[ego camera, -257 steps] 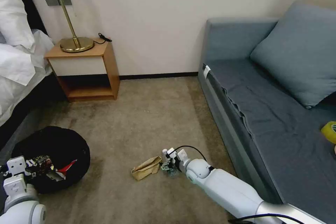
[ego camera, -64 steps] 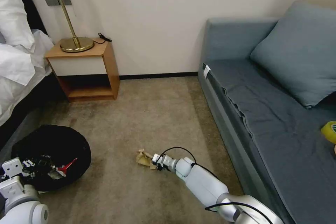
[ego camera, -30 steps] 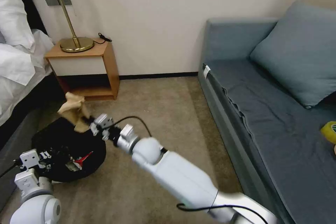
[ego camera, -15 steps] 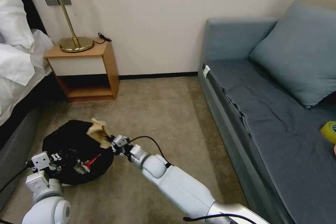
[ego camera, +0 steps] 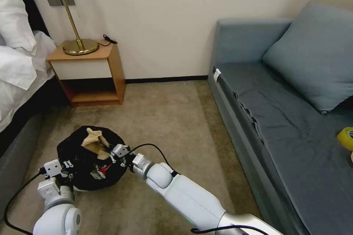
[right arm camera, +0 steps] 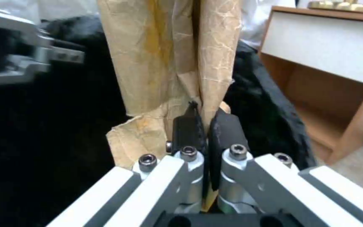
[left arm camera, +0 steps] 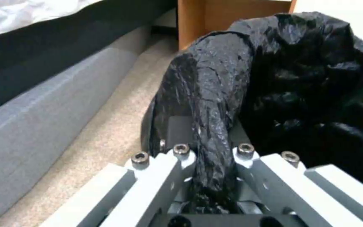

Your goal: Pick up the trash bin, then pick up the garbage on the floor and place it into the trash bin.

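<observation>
A beige carpet (ego camera: 165, 117) is covering the floor; a wooden nightstand (ego camera: 90, 73) bearing a brass lamp (ego camera: 70, 11) is standing between bed (ego camera: 18, 62) and grey-blue sofa (ego camera: 279, 99).

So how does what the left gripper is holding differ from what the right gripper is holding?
The left gripper is clamped on the black crinkly bag rim of the trash bin, while the right gripper pinches a tan crumpled paper bag. The trash bin is the container; the paper bag is litter hanging over its opening. The liner looks glossy, the paper bag matte and creased. Both grippers are shut on thin, wrinkled material.
</observation>
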Motion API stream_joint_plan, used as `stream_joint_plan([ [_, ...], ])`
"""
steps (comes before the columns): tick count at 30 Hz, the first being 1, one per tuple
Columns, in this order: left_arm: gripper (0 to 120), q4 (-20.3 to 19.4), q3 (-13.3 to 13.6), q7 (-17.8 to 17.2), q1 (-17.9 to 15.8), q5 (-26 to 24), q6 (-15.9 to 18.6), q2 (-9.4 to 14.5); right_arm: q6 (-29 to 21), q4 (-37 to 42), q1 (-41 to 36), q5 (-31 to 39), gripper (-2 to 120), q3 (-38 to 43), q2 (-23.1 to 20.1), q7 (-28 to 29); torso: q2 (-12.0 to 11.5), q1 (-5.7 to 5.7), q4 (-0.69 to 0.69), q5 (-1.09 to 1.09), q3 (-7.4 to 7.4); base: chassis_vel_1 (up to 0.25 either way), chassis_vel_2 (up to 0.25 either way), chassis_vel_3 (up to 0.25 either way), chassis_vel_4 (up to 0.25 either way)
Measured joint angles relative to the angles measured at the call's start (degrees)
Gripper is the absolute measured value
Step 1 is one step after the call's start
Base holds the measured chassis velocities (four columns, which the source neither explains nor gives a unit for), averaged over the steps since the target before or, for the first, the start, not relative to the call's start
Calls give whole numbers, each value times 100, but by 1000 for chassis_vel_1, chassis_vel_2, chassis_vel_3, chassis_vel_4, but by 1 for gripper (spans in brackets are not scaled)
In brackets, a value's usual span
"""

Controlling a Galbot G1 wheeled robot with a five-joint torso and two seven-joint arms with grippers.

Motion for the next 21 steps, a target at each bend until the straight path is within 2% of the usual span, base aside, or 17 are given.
stream_joint_plan([
  [5, 4, -5, 2, 44, -35, 4, -1, 16, -47, 61, 41, 0, 2, -70, -2, 198, 0, 0, -1, 0, 0, 0, 0, 0, 0],
  [8, 4, -10, -9, 45, -34, 4, -3, 21, -59, 56, 54, -23, 17, -27, -3, 275, 0, 0, 0, 0, 0, 0, 0, 0, 0],
  [12, 4, -26, -1, 54, -31, 4, -4, 18, -68, 47, 70, -35, 26, 26, -2, 301, 0, 0, -1, 0, 0, 0, 0, 0, 0],
  [15, 4, -69, 5, 64, -16, 4, -5, 11, -69, 13, 82, -69, 41, 99, -3, 331, 0, 0, -1, 0, 0, 0, 0, 0, 0],
  [17, 4, -75, 5, 66, -13, 3, -6, 11, -69, 12, 83, -74, 44, 120, -3, 334, 0, 0, -1, 0, 0, 0, 0, 0, 0],
  [19, 4, -82, -15, 74, -11, -20, -13, 16, -69, 11, 76, -94, 56, 209, -3, 341, 0, 0, -1, 0, 0, 0, 0, 0, 0],
  [21, 4, -82, -36, 74, -15, -42, -13, 24, -67, 11, 72, -107, 59, 240, -3, 341, 0, 0, -1, 0, 0, 0, 0, 0, 0],
])
